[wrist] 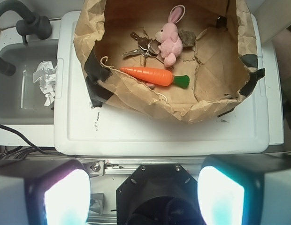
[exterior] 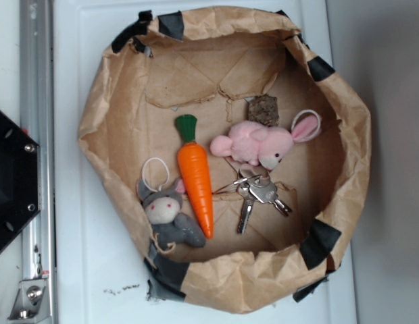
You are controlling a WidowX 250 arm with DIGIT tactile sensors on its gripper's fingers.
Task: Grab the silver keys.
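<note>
Our end effector [wrist: 144, 197] sits well back from the crumpled brown paper bag [exterior: 101, 108] on the white table [exterior: 81, 270], its two pads spread wide and empty. The small bunch of shiny silver keys [exterior: 255, 194] lies on the bag floor, between the orange plastic toy carrot [exterior: 196, 179] and the pink plush rabbit [exterior: 260, 143], touching the rabbit. We should descend over the key blades, clear of both toys.

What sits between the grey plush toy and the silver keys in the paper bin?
The orange toy carrot lies between the grey plush toy and the silver keys, clearest in the exterior view.
</note>
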